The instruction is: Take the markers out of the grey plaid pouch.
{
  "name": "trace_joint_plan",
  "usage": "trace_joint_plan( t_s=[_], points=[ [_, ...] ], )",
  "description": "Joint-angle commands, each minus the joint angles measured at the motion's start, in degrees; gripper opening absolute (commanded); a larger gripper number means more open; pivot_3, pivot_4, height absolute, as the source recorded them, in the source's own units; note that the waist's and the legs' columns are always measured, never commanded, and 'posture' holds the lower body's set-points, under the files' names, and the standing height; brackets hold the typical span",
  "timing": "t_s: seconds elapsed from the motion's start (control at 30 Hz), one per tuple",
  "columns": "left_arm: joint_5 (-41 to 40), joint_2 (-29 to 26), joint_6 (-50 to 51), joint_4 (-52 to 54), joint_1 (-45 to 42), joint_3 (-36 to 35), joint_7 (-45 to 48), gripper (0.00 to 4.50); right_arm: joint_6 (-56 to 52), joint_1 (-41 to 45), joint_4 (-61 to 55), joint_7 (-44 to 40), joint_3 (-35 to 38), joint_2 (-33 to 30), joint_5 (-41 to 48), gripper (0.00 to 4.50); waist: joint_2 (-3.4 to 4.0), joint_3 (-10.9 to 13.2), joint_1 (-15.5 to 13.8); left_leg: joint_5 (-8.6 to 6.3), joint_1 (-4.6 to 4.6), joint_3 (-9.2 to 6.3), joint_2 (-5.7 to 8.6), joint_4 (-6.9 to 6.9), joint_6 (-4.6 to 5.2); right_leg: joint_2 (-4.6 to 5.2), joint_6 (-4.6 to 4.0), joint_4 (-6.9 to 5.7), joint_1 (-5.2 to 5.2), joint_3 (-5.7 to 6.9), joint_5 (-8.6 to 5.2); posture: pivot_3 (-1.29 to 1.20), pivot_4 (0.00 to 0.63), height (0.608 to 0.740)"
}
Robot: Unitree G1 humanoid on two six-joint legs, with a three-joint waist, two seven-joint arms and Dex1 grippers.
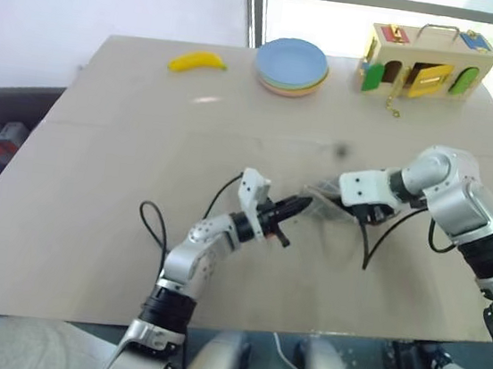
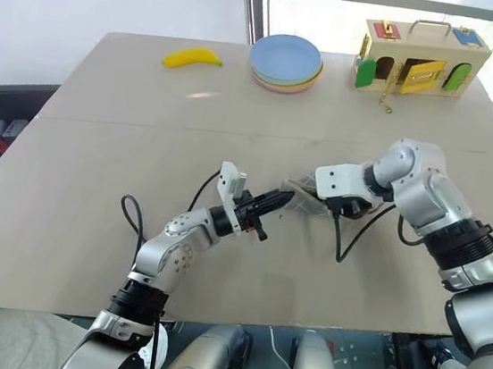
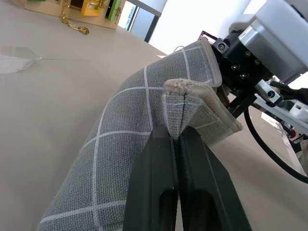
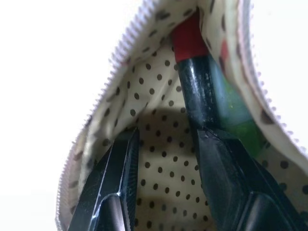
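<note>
Stretching across most of the head view, a beige table (image 1: 121,178) carries everything; going big to small from there. At 1 o'clock on the far edge sits a wooden latch box (image 1: 428,63) w/ coloured doors and a brass chain hanging off its front. Just beside it, at 12, a stack of plates (image 1: 292,66), blue one on top. At 11, a short gap from the plates, a yellow banana (image 1: 198,61).

Centre of table: grey plaid pouch (image 3: 144,125), held up between both arms, its open end toward the right arm at 3 o'clock. Left gripper (image 3: 176,139) comes in from 7 o'clock, fingers pressed together, pinching a folded corner of the pouch fabric by the zip edge. Right gripper (image 4: 166,144) reaches in from 3 o'clock, angled downward, fingers spread apart and poked inside the pouch mouth, w/ dotted cream lining all round them; not clamped on anything.

Markers (image 4: 192,77) lie inside the pouch: one w/ black barrel and red end sits just beside one right-gripper finger (image 4: 226,178), at its inner face; contact can't be told. A light green one is tucked next to it, against the lining.
</note>
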State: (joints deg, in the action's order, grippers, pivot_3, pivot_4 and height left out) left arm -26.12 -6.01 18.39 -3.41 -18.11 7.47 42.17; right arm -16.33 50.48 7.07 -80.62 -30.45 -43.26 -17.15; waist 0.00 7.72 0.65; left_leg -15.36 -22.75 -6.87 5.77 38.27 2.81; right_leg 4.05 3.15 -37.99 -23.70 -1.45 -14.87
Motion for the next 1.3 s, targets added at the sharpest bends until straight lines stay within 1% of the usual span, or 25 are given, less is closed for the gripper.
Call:
trace_joint_plan(
  t_s=[0.03, 0.07, 0.13, 0.17, 0.27, 0.53, 0.63, 0.97, 1.07, 1.17, 1.2, 1.23, 1.3],
  points=[
    [-1.54, 0.61, 1.38, 0.33, -0.77, -1.34, -0.28, 0.0, -2.03, 2.88, -3.94, -1.22, 2.99, -0.94, 0.58, 1.98, 0.0, 0.0, 0.02, 0.0, 0.0, 0.0, 0.0, 0.0, 0.0, 0.0, 0.0, 0.0, 0.0, 0.0, 0.0, 0.0, 0.15, 0.74],
    [-1.98, 0.76, 1.91, 0.55, -0.97, -1.63, -0.35, 0.0, -2.46, 3.06, -4.6, -1.97, 3.2, -1.34, 1.0, 1.98, 0.0, 0.0, -0.01, 0.0, 0.0, 0.0, 0.0, 0.0, 0.0, 0.0, 0.0, 0.0, -0.01, 0.0, 0.0, 0.0, 0.15, 0.74],
    [-3.47, 1.11, 3.55, 1.52, -1.39, -2.33, -0.43, 0.0, -3.14, 3.41, -5.54, -2.91, 3.56, -2.05, 1.73, 2.52, 0.0, 0.0, -0.03, 0.0, -0.01, -0.01, 0.0, -0.01, 0.0, 0.0, 0.0, 0.0, -0.01, 0.01, 0.0, 0.0, 0.15, 0.74],
    [-4.25, 1.25, 4.51, 2.04, -1.58, -2.65, -0.49, 0.0, -3.24, 3.55, -5.74, -3.09, 3.64, -2.31, 1.93, 2.83, 0.0, 0.0, -0.05, 0.0, -0.01, -0.01, 0.0, -0.01, 0.0, 0.0, 0.0, 0.01, -0.01, 0.01, 0.0, 0.0, 0.15, 0.74],
    [-6.67, 1.59, 7.26, 3.74, -2.01, -3.35, -0.43, 0.0, -3.54, 4.04, -5.89, -2.61, 4.01, -2.25, 2.23, 4.13, 0.0, 0.0, -0.07, 0.0, -0.02, -0.02, 0.0, 0.0, 0.0, 0.0, 0.0, 0.01, 0.0, 0.02, 0.0, 0.0, 0.15, 0.74],
    [-11.46, 2.39, 13.24, 4.82, -3.48, -5.88, -1.74, 0.0, -3.31, 4.63, -2.16, -3.52, 2.35, -1.33, 1.46, 4.13, -0.01, 0.01, -0.05, 0.0, -0.03, -0.02, 0.0, 0.0, 0.0, 0.01, 0.0, 0.01, -0.01, 0.02, 0.0, 0.0, 0.15, 0.74],
    [-12.17, 2.52, 14.59, 4.28, -3.71, -6.45, -2.22, 0.0, -0.4, 4.83, 3.19, -2.4, 0.54, -0.47, -0.51, 4.13, -0.01, 0.01, -0.04, 0.0, -0.03, -0.02, 0.0, 0.0, 0.0, 0.0, 0.0, 0.01, -0.01, 0.02, 0.0, 0.0, 0.15, 0.74],
    [-12.04, 2.55, 15.99, 2.98, -4.05, -6.67, -2.22, 0.0, 7.65, 8.84, 21.36, -0.06, -3.48, 6.61, -4.93, 4.13, -0.02, 0.0, 0.2, 0.01, 0.0, -0.01, 0.0, 0.01, -0.02, -0.01, 0.0, -0.01, 0.0, 0.01, 0.0, 0.0, 0.15, 0.74],
    [-11.92, 2.57, 16.08, 2.95, -4.05, -6.77, -2.26, 0.0, 10.56, 9.45, 25.64, 0.66, -4.46, 7.83, -6.55, 4.13, -0.09, -0.05, 0.21, 0.01, 0.03, -0.01, 0.0, 0.02, -0.02, -0.01, 0.0, -0.01, 0.01, 0.01, 0.0, 0.0, 0.15, 0.74],
    [-11.87, 2.54, 16.23, 3.15, -3.93, -6.97, -2.53, 0.0, 11.55, 9.3, 27.34, 0.14, -3.92, 8.75, -6.46, 3.32, -0.18, -0.1, 0.19, 0.01, 0.08, -0.01, 0.0, 0.03, -0.02, -0.01, 0.0, -0.01, 0.02, 0.02, 0.0, 0.0, 0.15, 0.74],
    [-11.86, 2.56, 16.27, 3.23, -3.86, -7.06, -2.66, 0.0, 11.91, 9.21, 27.61, 0.18, -3.78, 8.73, -6.6, 2.86, -0.19, -0.11, 0.15, 0.01, 0.09, -0.01, 0.0, 0.03, -0.02, -0.01, 0.0, -0.01, 0.04, 0.02, 0.0, 0.0, 0.15, 0.74],
    [-11.82, 2.57, 16.3, 3.28, -3.79, -7.12, -2.71, 0.0, 12.19, 9.11, 27.74, 0.21, -3.62, 8.69, -6.75, 2.51, -0.19, -0.12, 0.13, 0.01, 0.09, -0.02, 0.0, 0.03, -0.02, -0.01, 0.0, -0.01, 0.04, 0.03, 0.0, 0.0, 0.15, 0.74],
    [-11.74, 2.55, 16.39, 3.33, -3.65, -7.16, -2.74, 0.0, 12.52, 8.79, 27.55, 0.11, -3.11, 8.5, -6.8, 1.36, -0.21, -0.13, 0.02, 0.01, 0.1, -0.04, 0.0, 0.03, -0.02, -0.01, 0.0, -0.01, 0.05, 0.05, 0.0, 0.0, 0.15, 0.74]
  ],
)
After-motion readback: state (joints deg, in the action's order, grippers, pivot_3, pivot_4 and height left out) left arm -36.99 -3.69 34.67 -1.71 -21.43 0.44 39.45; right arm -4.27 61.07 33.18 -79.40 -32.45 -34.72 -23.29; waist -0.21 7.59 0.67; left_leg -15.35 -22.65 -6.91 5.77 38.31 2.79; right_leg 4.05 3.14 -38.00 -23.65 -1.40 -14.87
